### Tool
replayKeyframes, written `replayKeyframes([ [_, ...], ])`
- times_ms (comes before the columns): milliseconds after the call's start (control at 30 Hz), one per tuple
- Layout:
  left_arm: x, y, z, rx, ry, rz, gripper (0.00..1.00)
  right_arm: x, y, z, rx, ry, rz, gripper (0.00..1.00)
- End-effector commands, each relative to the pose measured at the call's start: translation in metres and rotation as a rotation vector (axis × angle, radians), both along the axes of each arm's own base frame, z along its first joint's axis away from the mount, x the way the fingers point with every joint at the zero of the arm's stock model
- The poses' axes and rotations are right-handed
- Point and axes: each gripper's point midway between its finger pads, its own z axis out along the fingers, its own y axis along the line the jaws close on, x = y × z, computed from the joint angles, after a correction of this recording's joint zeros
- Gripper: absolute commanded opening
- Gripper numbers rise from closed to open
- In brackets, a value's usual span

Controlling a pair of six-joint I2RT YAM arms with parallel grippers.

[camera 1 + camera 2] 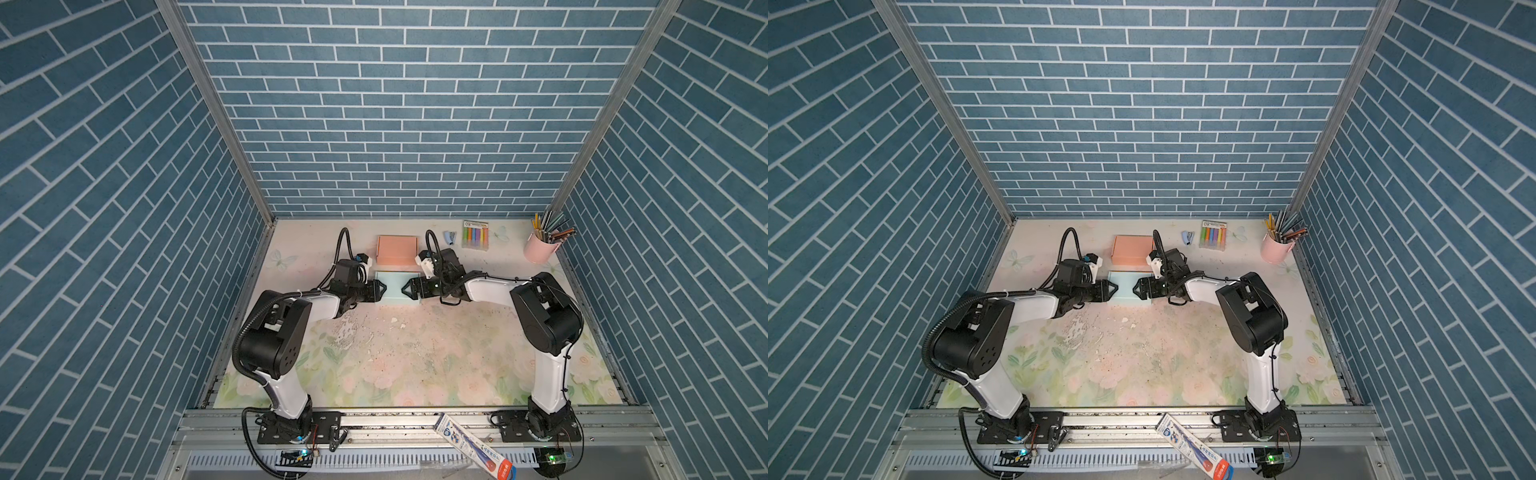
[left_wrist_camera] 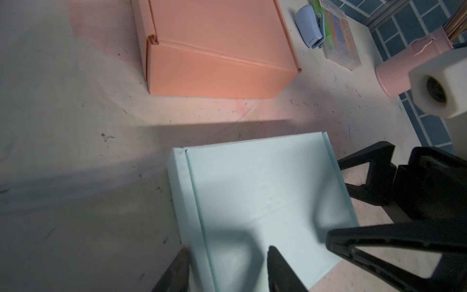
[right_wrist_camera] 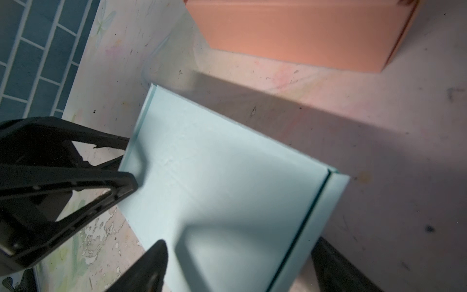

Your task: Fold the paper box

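In both top views the pale blue paper box point(image 1: 397, 291) point(image 1: 1126, 289) has its left and right ends covered by the grippers. Its near edge is cut off in the left wrist view point(image 2: 265, 189) and the right wrist view point(image 3: 227, 177).

The left gripper point(image 1: 383, 287) point(image 2: 228, 249) has its jaws parted astride the box's left folded strip. I cannot tell whether they touch the strip. The right gripper point(image 1: 405, 287) point(image 3: 240, 241) has its jaws spread wide over the right strip and grips nothing.

The box lies flat in the far middle of the table point(image 1: 415, 353), just near of the orange box point(image 1: 397, 249), with a bare gap between them. There is open table to the near side. The box's folded edges run near to far, and its longer side seems to run left to right.
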Motion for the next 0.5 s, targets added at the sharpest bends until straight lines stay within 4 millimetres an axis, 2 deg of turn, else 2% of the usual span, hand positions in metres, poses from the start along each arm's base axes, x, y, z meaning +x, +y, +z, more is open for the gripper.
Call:
replayKeyframes([
  [0, 0.002, 0.004, 0.002, -0.015, -0.008, 0.006, 0.55, 0.004, -0.005, 0.013, -0.019, -0.055, -0.006, 0.95],
  [167, 0.002, 0.016, 0.01, -0.02, -0.022, 0.039, 0.66, 0.003, -0.015, 0.023, -0.043, -0.091, -0.028, 0.97],
  [233, 0.0, 0.021, 0.016, -0.006, -0.035, 0.055, 0.72, 0.002, -0.02, 0.033, -0.045, -0.118, -0.043, 0.97],
  [333, -0.008, 0.032, 0.025, 0.034, -0.049, 0.082, 0.88, -0.005, -0.034, 0.047, -0.056, -0.169, -0.069, 0.97],
  [467, -0.023, 0.054, 0.037, 0.126, -0.072, 0.139, 0.88, -0.019, -0.06, 0.066, -0.067, -0.25, -0.107, 0.97],
])
